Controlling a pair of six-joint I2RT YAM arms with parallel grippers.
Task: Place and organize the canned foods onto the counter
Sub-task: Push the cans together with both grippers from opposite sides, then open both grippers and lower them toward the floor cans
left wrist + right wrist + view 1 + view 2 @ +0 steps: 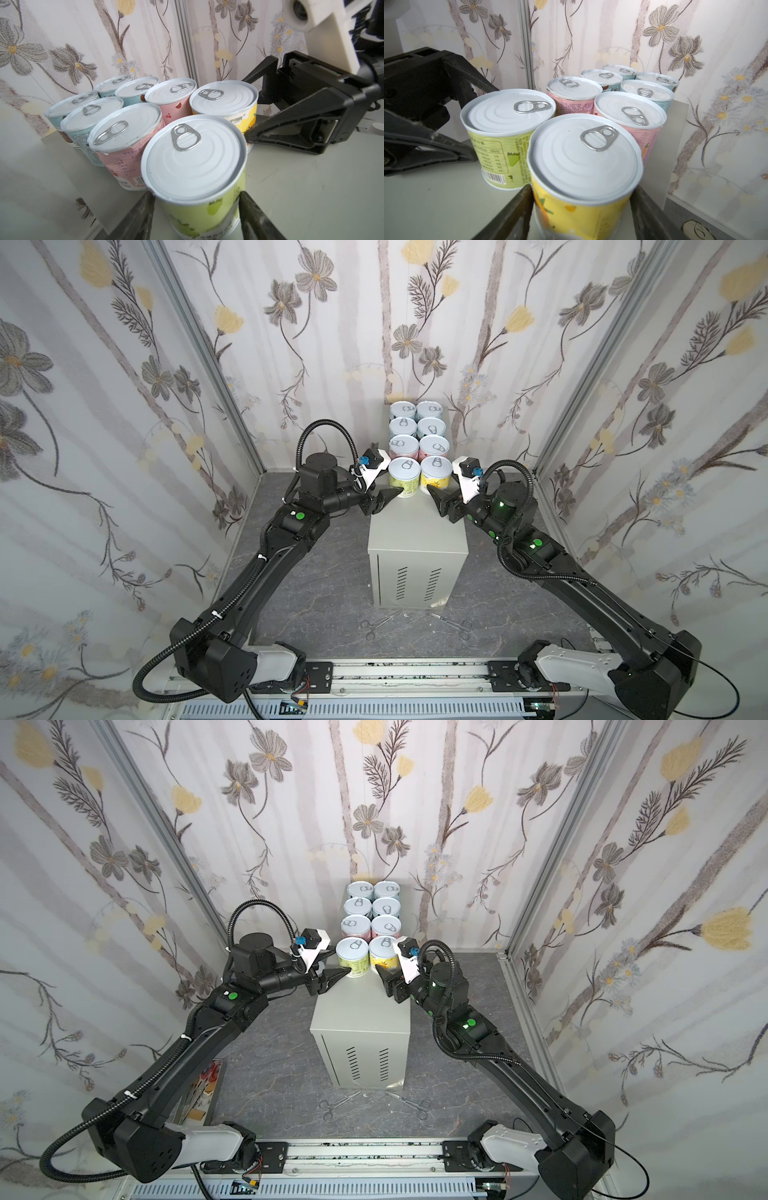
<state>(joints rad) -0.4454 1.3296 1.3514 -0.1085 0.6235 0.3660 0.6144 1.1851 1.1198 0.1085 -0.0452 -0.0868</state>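
Gripping left: left gripper point(397, 490) has its fingers on both sides of the green can point(403, 477), clamped on it.
Gripping right: right gripper point(432, 490) likewise clamps the yellow can point(435, 475).
Cans: eight stand upright in two columns, nearest pair green and yellow.
Counter: grey counter point(417, 543) bears all of them on its rear half.

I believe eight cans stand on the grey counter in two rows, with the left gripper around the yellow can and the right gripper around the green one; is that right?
Nearly, but the colours are swapped. The left gripper is around the green can, as the left wrist view shows, and the right gripper is around the yellow can. Eight cans do stand in two rows on the grey counter.
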